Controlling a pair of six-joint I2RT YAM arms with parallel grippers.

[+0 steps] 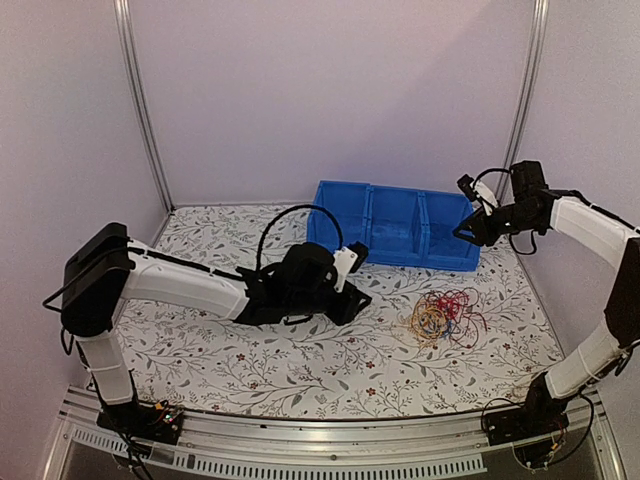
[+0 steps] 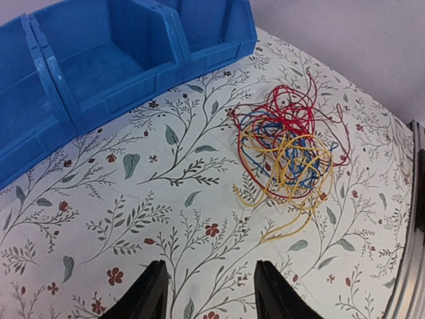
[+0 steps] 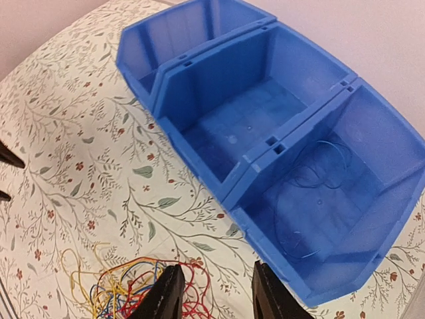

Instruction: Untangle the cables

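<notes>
Cables point(image 1: 445, 318) are lying knotted at 4 o'clock on the table point(image 1: 300, 370), left gripper point(image 2: 209, 292) and right gripper point(image 3: 212, 292) both hanging half-open holding nothing, so I'm thinking pinching one stray loop beats grabbing the clump.

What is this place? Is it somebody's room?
Probably a robot practice booth: a left arm and right arm bolted by a flowery table, metal-framed walls, and blue bins beside tangled cables.

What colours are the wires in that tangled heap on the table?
The cables are red, yellow and blue, clearest in the left wrist view.
</notes>
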